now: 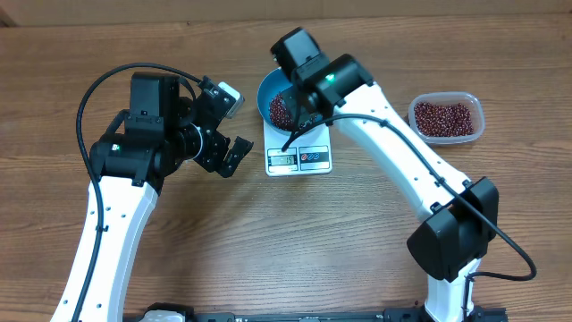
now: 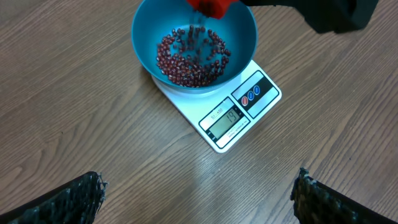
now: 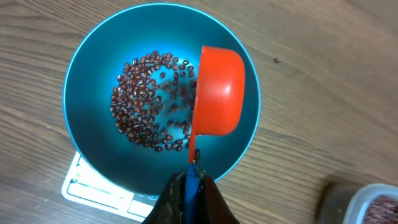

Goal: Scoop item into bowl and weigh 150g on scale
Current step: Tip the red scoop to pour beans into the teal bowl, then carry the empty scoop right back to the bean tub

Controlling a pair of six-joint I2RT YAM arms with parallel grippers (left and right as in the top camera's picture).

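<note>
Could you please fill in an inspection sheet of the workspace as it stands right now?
Surface: wooden table, bare wood grain.
Job's things: blue bowl sits on the white scale with beans inside; orange scoop is tipped over the bowl; clear tub of beans stands to the scale's right.
Clutter: nothing seen.
Grippers: left gripper open and empty, facing the scale; right gripper shut on the scoop's handle.
Cables: black cable loops beside the left arm; another trails from the right arm.
Surroundings: plain tan band past the table's far edge.
</note>
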